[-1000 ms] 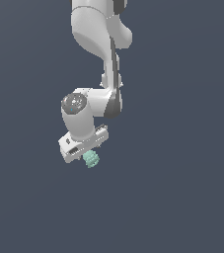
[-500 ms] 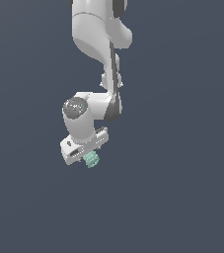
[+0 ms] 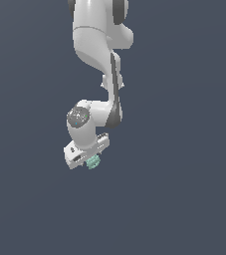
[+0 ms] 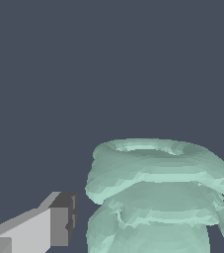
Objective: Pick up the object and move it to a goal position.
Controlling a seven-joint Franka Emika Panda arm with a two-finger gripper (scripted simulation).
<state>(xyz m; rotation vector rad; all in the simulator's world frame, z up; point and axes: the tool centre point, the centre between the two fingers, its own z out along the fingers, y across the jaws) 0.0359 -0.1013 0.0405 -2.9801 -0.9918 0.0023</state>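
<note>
Distant exterior view — close-up wrist view

across the 3 exterior pictures the arm (image 3: 97, 74) has drifted a little toward the exterior view's right, and with it the tool (image 3: 90, 158), but the mint-green object (image 3: 92, 162) at its tip has stayed in place. the wrist has also come down very slightly. the object's place against the tool has changed, as only the arm and tool have shifted.
</note>
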